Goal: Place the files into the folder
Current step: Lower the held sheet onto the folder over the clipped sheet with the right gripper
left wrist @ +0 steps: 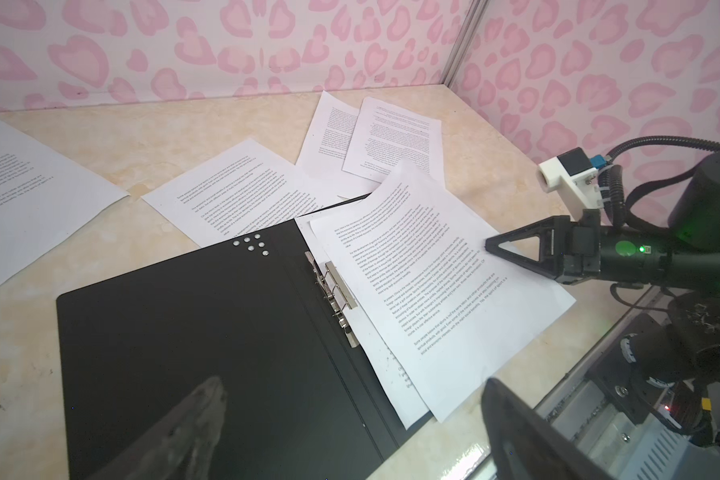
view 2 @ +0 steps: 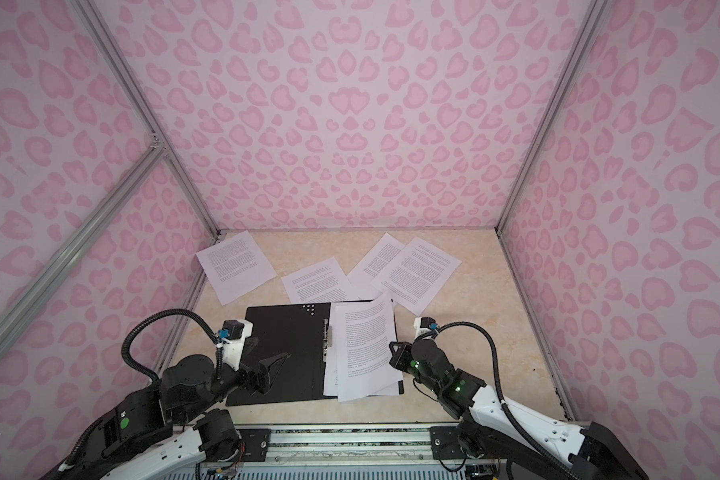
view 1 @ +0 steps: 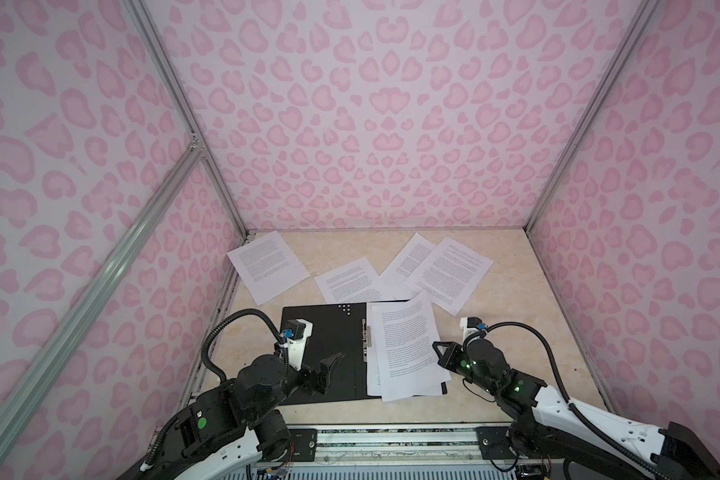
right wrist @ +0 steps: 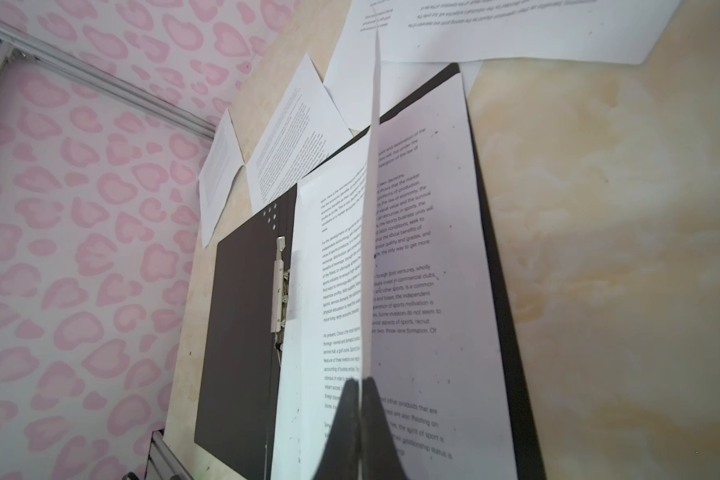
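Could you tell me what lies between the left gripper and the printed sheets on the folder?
From the left gripper to the printed white paper sheets: only the open black folder, bare, with its metal clip, shown in both top views.

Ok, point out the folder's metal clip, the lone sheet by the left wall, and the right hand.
metal clip (view 1: 366, 338): in a top view, middle of its bar.
sheet by the left wall (view 1: 268, 267): in a top view, its printed centre.
right hand (left wrist: 487, 246): left wrist view, closed fingertips pinching the top sheet (left wrist: 412, 282).
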Robot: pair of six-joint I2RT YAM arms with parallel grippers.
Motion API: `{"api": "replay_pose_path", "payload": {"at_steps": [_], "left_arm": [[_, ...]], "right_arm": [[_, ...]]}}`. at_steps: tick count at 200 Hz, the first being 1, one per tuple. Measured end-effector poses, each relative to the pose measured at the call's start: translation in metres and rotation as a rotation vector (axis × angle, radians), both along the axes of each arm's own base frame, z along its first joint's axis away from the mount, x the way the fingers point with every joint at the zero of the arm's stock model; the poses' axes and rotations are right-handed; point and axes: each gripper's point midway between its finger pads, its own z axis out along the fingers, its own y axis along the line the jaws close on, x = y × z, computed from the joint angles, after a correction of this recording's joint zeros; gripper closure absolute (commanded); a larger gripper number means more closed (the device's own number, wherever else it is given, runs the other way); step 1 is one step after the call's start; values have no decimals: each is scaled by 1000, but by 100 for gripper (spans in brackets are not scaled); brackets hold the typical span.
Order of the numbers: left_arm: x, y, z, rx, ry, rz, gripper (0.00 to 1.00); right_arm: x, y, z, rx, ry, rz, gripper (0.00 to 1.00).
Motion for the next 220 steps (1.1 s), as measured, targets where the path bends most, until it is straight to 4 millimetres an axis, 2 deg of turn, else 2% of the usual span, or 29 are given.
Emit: {"api": "replay_pose_path", "payload": {"at_steps": [28, 70, 157, 220], "left_arm": [[-1, -1, 0, -2, 3, -7, 3], [-1, -2, 0, -5, 3, -11, 3], [-1, -2, 0, -6, 4, -12, 3], [-1, -2, 0, -6, 4, -12, 3]], "right_arm": [[2, -3, 6, 12, -22, -48, 100], [4, -6, -3, -11, -1, -81, 100], [5, 19, -12, -30, 28, -22, 100], [4, 20, -10, -30, 18, -47, 100]]}}
